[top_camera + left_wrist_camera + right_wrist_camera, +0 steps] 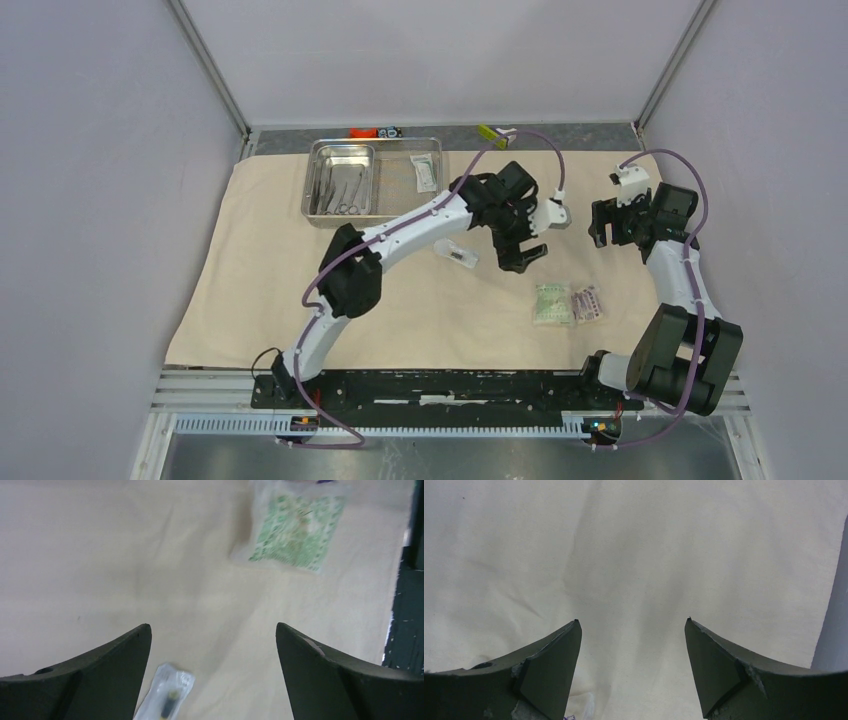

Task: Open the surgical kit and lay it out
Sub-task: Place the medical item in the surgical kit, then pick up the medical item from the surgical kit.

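Cloth wrap (300,300): unfolded flat.
Steel tray (375,205): far left of cloth. Instruments (340,195) in inner tray (342,152), one packet (424,172) beside them; not yet laid out.
On cloth: clear packet (458,253), green packet (552,302), pink packet (588,302).
Left gripper (212,630): fingers apart, empty, near clear packet.
Right gripper (631,622): fingers apart, empty, over bare cloth.

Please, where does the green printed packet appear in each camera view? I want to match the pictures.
Top external: the green packet lies right of centre on the beige cloth, beside a purple-printed packet.
Left wrist: the packet is at the upper right, somewhat blurred.
Right wrist: not in it.
Shared landmark: the beige cloth shows in all three views.
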Robot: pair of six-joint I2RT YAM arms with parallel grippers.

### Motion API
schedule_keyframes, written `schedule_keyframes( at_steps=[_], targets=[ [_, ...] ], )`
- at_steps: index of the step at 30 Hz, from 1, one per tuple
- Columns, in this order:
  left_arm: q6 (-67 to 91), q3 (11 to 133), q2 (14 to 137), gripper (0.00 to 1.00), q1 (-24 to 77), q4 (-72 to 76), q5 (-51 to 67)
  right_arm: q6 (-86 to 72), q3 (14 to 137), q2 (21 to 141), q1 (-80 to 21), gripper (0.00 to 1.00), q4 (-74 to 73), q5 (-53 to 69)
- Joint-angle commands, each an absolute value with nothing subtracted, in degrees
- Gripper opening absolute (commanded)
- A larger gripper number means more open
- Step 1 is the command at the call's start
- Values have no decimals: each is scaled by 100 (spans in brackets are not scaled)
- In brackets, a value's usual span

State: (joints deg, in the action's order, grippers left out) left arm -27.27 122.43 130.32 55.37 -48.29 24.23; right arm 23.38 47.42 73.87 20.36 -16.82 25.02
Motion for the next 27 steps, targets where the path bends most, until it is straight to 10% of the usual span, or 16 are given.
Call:
schedule_keyframes(
  at_steps=[1, 27],
  targets=[
    [-2143, 11658, 12611, 98, 5009, -4541, 1661, 2338, 4727, 7351, 2060, 83, -1550, 2662],
    [-3279, 10128, 12417, 79, 4201, -4721, 1664, 2391, 4737, 7465, 2057, 83, -1611, 2726]
  ],
)
